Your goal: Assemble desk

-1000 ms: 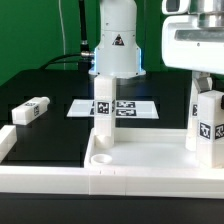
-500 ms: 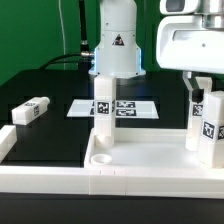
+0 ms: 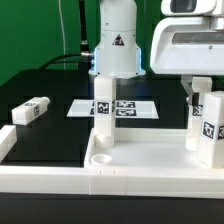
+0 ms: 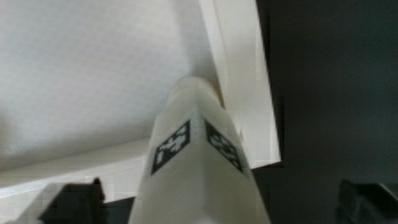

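Released claw straddles the upright leg standing on the tabletop, untouched

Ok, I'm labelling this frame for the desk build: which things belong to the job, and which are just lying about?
Job:
tabletop
leg upright in its corner
leg upright at the exterior view's right
leg lying loose at the exterior view's left

Lying about:
marker board
border rail

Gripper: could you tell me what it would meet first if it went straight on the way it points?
The gripper would probably meet the upright leg between its open fingers first; depth is unclear.
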You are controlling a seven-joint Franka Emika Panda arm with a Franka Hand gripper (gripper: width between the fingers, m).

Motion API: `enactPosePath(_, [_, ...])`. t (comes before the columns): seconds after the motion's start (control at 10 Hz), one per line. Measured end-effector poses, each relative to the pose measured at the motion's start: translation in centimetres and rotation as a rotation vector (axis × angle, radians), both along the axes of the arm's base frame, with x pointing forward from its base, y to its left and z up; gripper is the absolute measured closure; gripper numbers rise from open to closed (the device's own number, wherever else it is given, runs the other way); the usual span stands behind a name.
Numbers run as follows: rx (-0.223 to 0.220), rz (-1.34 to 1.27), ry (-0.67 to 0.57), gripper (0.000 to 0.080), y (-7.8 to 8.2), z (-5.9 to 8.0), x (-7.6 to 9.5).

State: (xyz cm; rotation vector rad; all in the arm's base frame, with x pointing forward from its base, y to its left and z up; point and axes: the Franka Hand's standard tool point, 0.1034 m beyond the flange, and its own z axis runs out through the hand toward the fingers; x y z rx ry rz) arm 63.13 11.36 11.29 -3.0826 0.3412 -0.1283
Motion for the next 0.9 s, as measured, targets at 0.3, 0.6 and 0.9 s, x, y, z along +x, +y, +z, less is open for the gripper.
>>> enactPosePath(0.3, [-0.036, 0.319, 0.003, 0.0150, -0.59, -0.15, 0.20])
enactPosePath(0.6, [-0.044, 0.400, 0.001, 0.0275, -0.64, -0.16, 0.19])
enactPosePath(0.9, [-0.043, 0.384, 0.002, 0.0513, -0.79, -0.19, 0.17])
